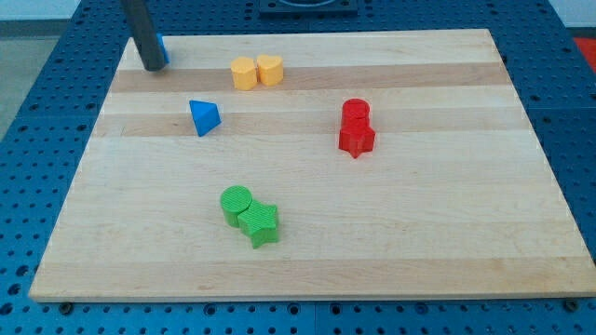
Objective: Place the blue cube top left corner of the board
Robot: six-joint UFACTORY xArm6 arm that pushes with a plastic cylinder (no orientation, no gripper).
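Observation:
The blue cube (161, 48) sits at the board's top left corner, mostly hidden behind my rod; only a thin blue sliver shows on the rod's right side. My tip (152, 66) rests on the wooden board (307, 251) directly in front of the cube, touching or nearly touching it. A blue triangular block (204, 116) lies below and to the right of my tip, well apart from it.
Two yellow blocks (256, 71) sit side by side near the view's top centre. A red cylinder (356, 111) and a red star-like block (357, 138) touch at the right of centre. A green cylinder (237, 203) and a green star-like block (260, 223) touch at the lower centre.

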